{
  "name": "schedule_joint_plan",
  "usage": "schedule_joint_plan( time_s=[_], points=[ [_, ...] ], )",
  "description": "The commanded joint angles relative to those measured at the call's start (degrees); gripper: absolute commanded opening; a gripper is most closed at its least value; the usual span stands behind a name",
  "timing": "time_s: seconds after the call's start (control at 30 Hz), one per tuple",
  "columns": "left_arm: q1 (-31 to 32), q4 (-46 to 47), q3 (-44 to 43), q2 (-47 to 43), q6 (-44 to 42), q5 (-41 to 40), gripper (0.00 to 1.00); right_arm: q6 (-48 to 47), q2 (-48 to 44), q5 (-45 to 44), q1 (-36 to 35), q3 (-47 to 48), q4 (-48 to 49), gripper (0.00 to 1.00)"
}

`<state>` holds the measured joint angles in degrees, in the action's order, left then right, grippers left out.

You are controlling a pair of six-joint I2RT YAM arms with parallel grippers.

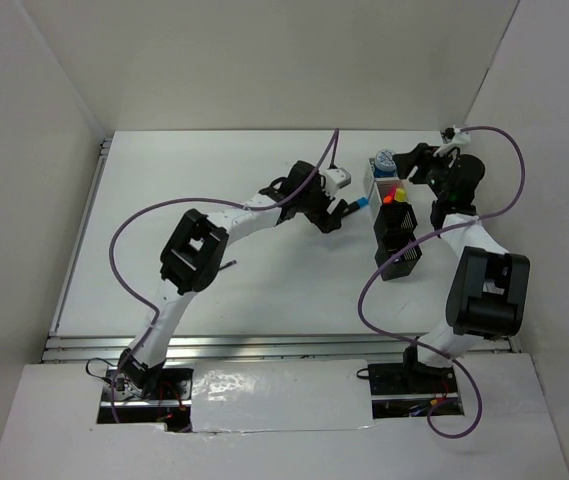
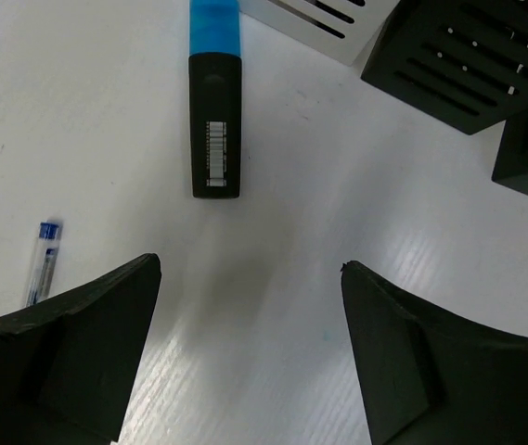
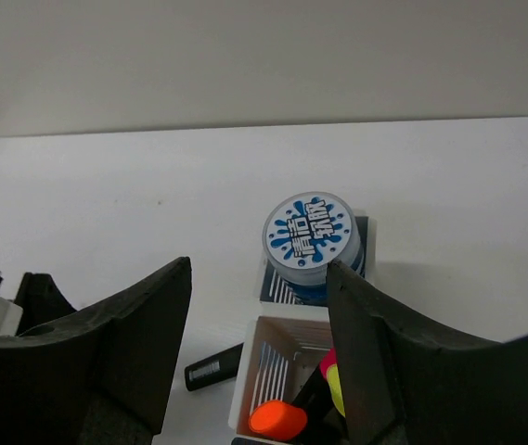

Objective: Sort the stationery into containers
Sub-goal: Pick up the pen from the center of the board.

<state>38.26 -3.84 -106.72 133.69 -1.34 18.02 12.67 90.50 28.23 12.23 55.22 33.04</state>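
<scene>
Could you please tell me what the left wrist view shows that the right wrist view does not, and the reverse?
Only the left wrist: a thin pen lying on the table, the blue cap of the blue-capped highlighter, and the black bins. Only the right wrist: a blue tub with a white printed lid beyond the white bin, and an orange-capped highlighter standing in that bin. Both: the white bin, the table, and apparently the blue-capped highlighter's black body beside the bin.
</scene>
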Motion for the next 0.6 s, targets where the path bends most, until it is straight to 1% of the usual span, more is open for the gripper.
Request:
schedule_joint_plan(
  time_s=[0.0,0.17,0.37,0.43,0.47,0.53,0.57],
  points=[
    [0.59,1.73,-4.37,2.19,-1.29,-0.44,0.9,3.41,-3.92,2.62,2.0,3.05,-1.39,0.67],
    [0.94,1.46,-8.94,6.4,-1.65,-2.72,0.88,3.68,-6.38,5.61,3.24,2.17,-2.62,0.67],
    [1.73,-0.47,-14.39,10.97,-1.2,-4.31,0.8,2.71,-7.97,7.01,4.2,1.2,-3.85,0.65],
    [1.9,-3.36,-18.07,13.52,-1.12,-4.92,0.77,2.8,-8.14,7.1,4.73,1.29,-4.03,0.65],
    [1.91,-4.76,-21.31,14.4,-1.12,-5.1,0.75,2.98,-8.23,7.28,4.91,1.38,-4.12,0.65],
    [2.08,-6.7,-23.26,16.25,-0.85,-5.8,0.73,3.33,-8.32,7.19,5.26,1.38,-3.94,0.65],
    [2.17,-7.58,-25.97,16.69,-0.94,-6.15,0.73,3.42,-8.23,7.28,5.52,1.38,-3.94,0.65]
  ],
)
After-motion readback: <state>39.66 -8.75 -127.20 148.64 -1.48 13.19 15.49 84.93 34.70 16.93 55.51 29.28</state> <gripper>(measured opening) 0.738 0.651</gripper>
